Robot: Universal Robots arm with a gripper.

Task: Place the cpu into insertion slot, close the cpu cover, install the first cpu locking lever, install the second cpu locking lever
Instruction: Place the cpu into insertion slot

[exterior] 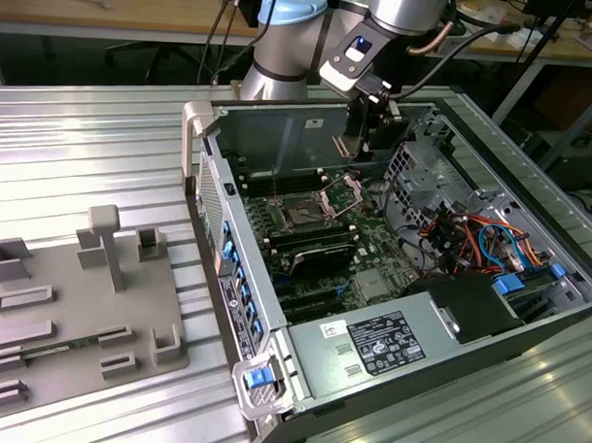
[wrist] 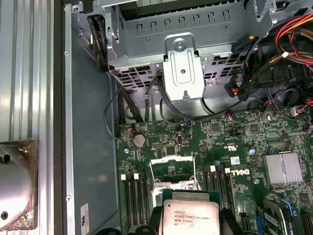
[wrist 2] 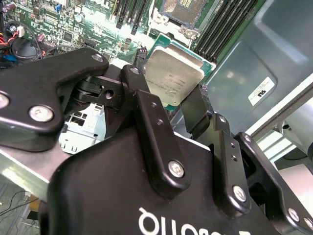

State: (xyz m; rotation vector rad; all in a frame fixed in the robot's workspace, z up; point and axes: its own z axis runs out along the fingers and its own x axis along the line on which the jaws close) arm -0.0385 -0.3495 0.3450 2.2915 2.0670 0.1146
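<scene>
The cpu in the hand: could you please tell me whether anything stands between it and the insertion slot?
Nothing visible does. The hand holds the cpu above the motherboard, short of the insertion slot. The cpu cover stands tilted up beside the slot, leaving its dark centre bare, and no cable crosses the gap between them.

Silvery cpu [wrist: 190, 218] held aloft near insertion slot [exterior: 303, 215]; cpu cover [exterior: 342, 191] raised

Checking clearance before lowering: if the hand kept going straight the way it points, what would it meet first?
Probably the open insertion slot on the motherboard, straight ahead of the cpu the hand holds. Depth is unclear; the raised cpu cover could come first.
</scene>
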